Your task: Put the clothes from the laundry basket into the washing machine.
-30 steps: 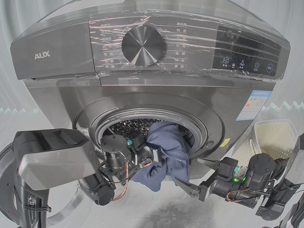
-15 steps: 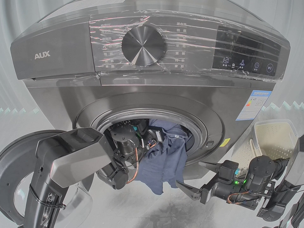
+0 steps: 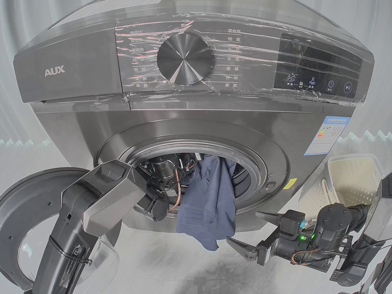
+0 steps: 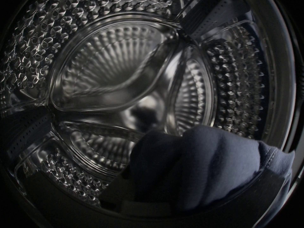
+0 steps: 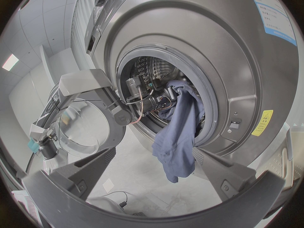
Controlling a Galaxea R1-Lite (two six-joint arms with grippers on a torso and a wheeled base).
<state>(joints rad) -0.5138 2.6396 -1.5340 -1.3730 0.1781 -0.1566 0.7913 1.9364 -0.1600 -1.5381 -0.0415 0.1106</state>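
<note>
Washing machine and laundry basket on floor

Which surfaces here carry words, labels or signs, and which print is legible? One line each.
Washing machine, left front panel: large white brand logo, legible; a brand name, so not copied.
Dial surround: programme labels under film, too small.
Touch panel: icons, tiny captions, unreadable.
Blue-and-white label: print too small.
Yellow sticker: warning triangle, text unreadable.
Top sheet: blurred.

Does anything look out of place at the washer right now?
Yes: the blue garment is only partly in. Its top is inside the washing machine drum, the rest hangs out over the door rim toward the floor.
</note>
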